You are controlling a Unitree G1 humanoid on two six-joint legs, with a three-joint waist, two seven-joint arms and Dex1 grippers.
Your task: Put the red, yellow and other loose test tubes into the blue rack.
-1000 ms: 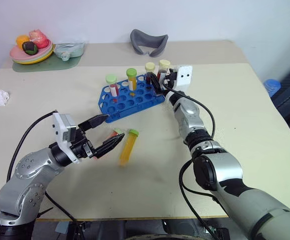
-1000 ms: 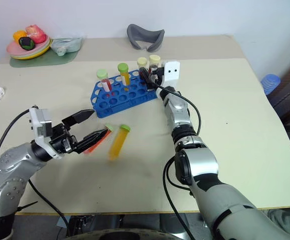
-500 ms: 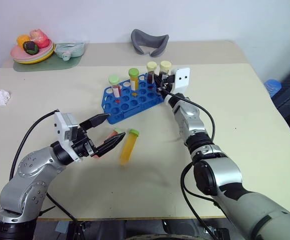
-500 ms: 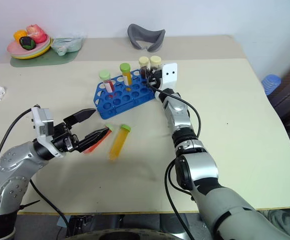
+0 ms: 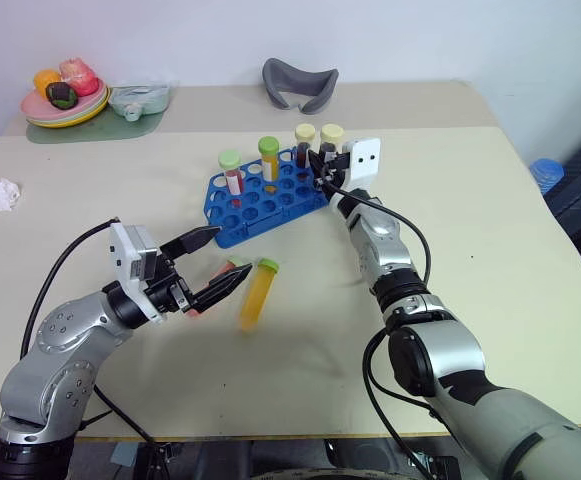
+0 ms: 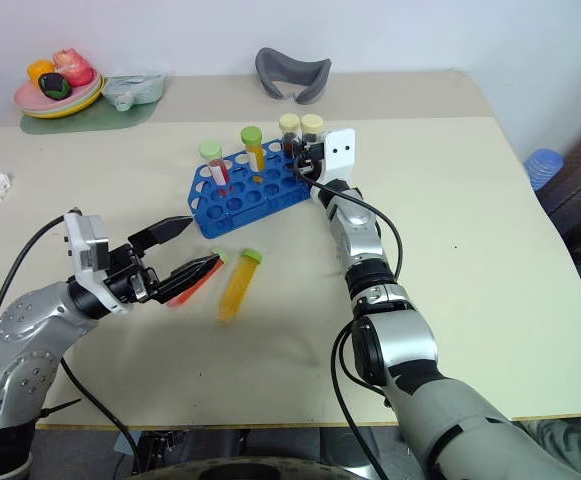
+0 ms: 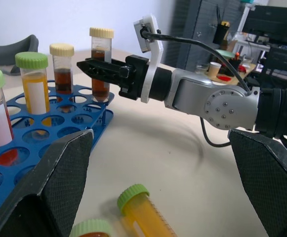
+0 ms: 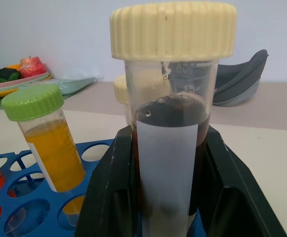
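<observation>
The blue rack point(image 5: 260, 200) stands mid-table and holds a red tube point(image 5: 231, 172), a yellow tube point(image 5: 267, 160) and two brown, cream-capped tubes. My right gripper point(image 5: 322, 165) is shut on the brown tube point(image 8: 170, 148) standing upright at the rack's right end. A loose yellow tube point(image 5: 257, 295) with a green cap lies on the table in front of the rack. Beside it lies a loose red tube point(image 6: 185, 292), partly hidden under my left gripper point(image 5: 228, 254). That gripper hovers open just above it with nothing between its fingers.
A plate of fruit point(image 5: 62, 100) and a green mat point(image 5: 135, 110) sit at the back left. A grey curved object point(image 5: 300, 85) lies at the back centre, a crumpled tissue point(image 5: 2, 195) at the left edge. Bare tabletop stretches to the right of my right arm.
My right gripper has shut on the cream-capped brown tube at the rack's right end. The left arm has kept still.
</observation>
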